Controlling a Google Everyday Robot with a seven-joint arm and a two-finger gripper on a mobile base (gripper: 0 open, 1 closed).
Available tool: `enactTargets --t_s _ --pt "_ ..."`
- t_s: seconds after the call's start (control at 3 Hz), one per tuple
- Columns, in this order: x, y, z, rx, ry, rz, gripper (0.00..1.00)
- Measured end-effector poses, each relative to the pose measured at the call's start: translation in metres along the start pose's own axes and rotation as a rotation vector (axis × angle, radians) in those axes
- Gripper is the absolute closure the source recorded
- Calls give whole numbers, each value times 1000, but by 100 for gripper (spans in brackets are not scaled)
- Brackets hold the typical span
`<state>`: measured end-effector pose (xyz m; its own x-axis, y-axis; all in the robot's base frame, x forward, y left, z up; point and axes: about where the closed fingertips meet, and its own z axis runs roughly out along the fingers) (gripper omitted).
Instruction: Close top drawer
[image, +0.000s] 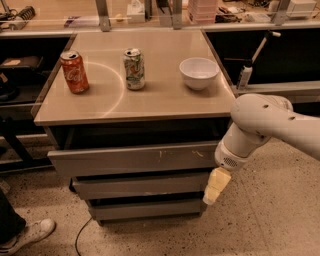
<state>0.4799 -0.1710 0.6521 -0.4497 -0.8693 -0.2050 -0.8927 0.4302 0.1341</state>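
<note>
The top drawer (135, 159) is a wide grey metal front with small white scuffs right of centre. It sits under the tan tabletop (150, 102), still partly open, with part of its dark inside showing above the front. My gripper (215, 186), cream-coloured at the end of the white arm (260, 125), hangs at the right end of the drawer front, just below its lower corner and in front of the second drawer's right end.
On the tabletop stand a red cola can (74, 72), a green-and-white can (134, 69) and a white bowl (199, 73). Two shorter drawer fronts (140, 184) lie below. A shoe (25, 235) and a cable (82, 237) are on the floor at left.
</note>
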Motion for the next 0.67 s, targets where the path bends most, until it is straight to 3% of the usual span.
enactTargets --t_s 0.67 --pt "0 0 0 0 0 0 42"
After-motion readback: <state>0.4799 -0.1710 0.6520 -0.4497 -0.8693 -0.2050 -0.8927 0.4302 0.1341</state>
